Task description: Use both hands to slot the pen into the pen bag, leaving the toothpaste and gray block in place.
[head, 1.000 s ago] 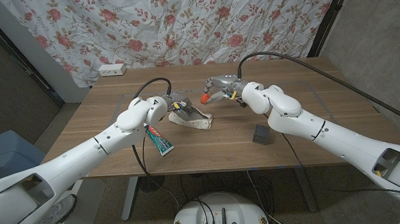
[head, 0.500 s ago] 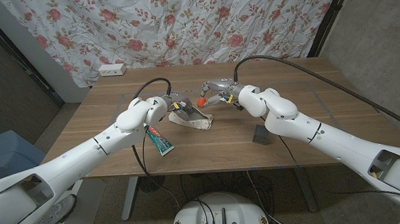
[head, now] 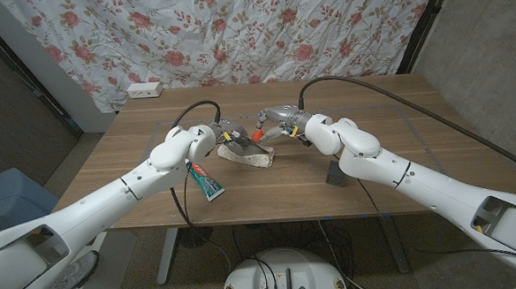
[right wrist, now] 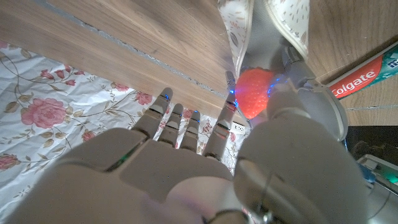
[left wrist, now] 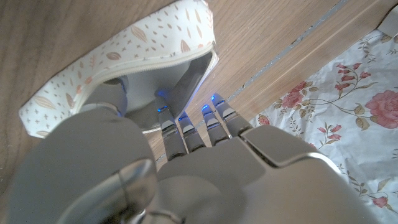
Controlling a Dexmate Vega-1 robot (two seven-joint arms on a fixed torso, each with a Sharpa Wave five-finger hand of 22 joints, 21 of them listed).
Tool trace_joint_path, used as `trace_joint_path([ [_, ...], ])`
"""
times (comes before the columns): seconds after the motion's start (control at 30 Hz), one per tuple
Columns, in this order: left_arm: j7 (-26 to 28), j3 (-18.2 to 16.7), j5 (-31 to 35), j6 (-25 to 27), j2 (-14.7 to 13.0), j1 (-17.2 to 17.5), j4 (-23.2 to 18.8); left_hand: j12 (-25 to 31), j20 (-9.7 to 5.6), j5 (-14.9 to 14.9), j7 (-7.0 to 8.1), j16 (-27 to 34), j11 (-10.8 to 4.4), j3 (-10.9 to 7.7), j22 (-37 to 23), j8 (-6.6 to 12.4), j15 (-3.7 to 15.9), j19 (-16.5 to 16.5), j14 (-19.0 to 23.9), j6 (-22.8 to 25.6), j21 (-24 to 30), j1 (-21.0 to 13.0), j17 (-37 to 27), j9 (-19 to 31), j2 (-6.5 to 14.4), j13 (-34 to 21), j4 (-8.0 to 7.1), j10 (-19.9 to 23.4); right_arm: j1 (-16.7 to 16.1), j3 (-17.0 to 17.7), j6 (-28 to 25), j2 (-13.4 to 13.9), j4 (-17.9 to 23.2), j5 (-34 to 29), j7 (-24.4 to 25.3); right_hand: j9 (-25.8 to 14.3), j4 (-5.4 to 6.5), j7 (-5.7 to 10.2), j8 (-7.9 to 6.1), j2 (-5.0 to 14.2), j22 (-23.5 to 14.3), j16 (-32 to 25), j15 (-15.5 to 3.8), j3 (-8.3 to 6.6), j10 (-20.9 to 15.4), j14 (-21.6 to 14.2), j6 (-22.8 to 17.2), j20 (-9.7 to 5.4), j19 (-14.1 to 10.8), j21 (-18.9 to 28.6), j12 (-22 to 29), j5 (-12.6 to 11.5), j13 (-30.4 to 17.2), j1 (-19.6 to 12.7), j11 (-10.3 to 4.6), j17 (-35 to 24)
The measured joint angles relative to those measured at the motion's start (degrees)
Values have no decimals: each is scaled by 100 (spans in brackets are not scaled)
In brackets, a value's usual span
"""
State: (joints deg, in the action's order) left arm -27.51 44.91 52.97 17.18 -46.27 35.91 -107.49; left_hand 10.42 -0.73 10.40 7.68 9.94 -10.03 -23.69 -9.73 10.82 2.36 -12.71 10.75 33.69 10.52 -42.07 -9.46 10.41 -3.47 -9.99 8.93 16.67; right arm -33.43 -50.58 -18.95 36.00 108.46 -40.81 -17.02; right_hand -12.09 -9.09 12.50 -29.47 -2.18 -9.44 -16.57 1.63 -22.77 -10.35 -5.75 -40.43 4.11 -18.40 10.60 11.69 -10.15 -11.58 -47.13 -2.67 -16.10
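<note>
- Now, mid-insertion: my right hand [head: 275, 126] pinches the pen [head: 258, 136], its red strawberry-shaped cap at the mouth of the pen bag [head: 251, 154], just above centre of the head view.
- In the right wrist view the red cap [right wrist: 254, 93] sits right at the bag's pale patterned rim [right wrist: 235, 25]; the pen's barrel I cannot make out.
- My left hand [head: 222, 136] grips the bag's far edge, left of centre in the head view; the left wrist view shows my fingers [left wrist: 186, 134] holding the rim and the mouth [left wrist: 186, 84] gaping.
- Toothpaste [head: 205, 180] lies lower left of the bag, close by my left forearm. Gray block [head: 336, 173] sits lower right, partly behind my right arm. Both apart from the bag.
- To do this well, I judge: hold the left grip firm so the mouth stays open and the bag cannot slide toward the toothpaste.
- Line the pen along the bag's length, lead the tip in low, then feed it in without forcing.
- Release the pinch only once most of the pen is inside.
- Keep my right forearm lifted clear of the gray block.
</note>
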Motion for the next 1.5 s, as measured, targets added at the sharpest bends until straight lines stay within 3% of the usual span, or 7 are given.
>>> trace_joint_path([
  [0.8,14,0,-13,1,-4,19,-26,0,0,0,0,0,-31,36,0,0,-21,0,21,0,0,22,0,0,23,0,11,31,-11,-107,-103,-119,-137,19,15,26,-17,9,8,0,0,0,0,17,1,1,-7,0,0,0,0,1,13,0,0,0],
  [1.07,21,1,-8,5,0,42,-49,0,0,0,-21,0,-10,36,0,0,0,0,41,21,0,45,0,0,46,0,11,52,-11,-138,-162,-122,-134,-8,-52,16,7,-104,68,0,0,0,23,41,37,24,108,0,0,0,0,1,-3,0,36,0],
  [1.5,30,-13,36,104,-28,131,-142,0,0,0,-21,0,-10,36,0,0,0,0,41,21,0,45,0,0,46,0,11,51,0,-211,-191,-134,-52,-47,-141,39,0,-134,123,-1,0,0,64,81,65,64,266,0,0,0,0,0,-2,1,64,-28],
])
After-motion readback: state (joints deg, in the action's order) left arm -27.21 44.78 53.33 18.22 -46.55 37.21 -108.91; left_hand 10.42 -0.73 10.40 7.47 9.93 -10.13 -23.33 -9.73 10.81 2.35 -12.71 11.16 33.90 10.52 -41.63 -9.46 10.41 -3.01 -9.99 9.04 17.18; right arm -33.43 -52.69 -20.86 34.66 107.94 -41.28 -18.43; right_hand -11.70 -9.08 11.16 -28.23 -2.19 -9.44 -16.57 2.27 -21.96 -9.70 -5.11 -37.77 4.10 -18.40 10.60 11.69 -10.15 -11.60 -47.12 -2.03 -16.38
